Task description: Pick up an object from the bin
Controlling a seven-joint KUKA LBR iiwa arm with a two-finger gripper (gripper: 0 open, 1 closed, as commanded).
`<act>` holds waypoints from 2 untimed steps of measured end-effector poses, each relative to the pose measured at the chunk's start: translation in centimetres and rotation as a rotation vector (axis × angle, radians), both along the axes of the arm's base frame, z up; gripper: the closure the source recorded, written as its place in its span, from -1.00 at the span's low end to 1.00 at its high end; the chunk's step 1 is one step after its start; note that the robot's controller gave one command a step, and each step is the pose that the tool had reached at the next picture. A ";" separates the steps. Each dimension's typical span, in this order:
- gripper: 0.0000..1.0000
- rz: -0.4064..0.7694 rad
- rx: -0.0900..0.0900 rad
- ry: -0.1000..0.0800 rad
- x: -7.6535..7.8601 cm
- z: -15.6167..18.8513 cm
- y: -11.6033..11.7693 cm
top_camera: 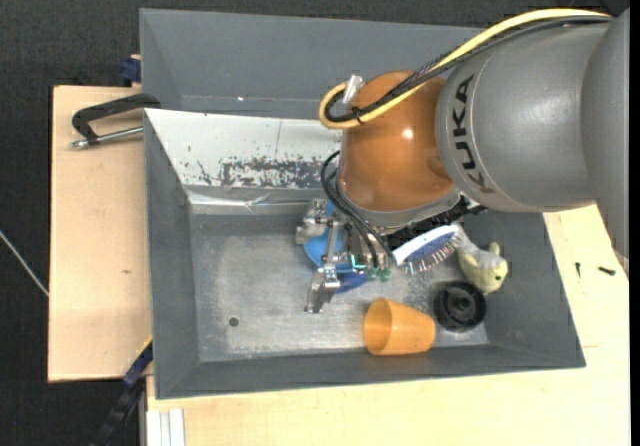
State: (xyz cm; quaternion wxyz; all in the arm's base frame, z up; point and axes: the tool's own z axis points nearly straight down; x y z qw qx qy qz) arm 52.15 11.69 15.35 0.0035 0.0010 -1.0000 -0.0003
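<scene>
The hand (335,264) sits low at the middle of the bin (250,334), right over a blue object (316,250), seemingly lined up for a grasp. I cannot tell its opening. An orange cup (398,326) lies near.

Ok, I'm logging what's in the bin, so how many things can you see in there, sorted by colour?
Orange: 1, a cup lying on its side
Black: 1, a round piece
Pale yellow: 1, a small toy
White and blue: 1, a brush
Blue: 1, a blue thing partly hidden beneath the gripper
Total: 5 in view
</scene>
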 end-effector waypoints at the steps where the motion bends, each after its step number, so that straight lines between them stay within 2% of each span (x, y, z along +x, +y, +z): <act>1: -1.00 -0.160 -0.002 -0.002 0.0 -6.9 -4.6; 2: 1.00 -0.157 0.003 -0.014 0.4 -6.4 -4.4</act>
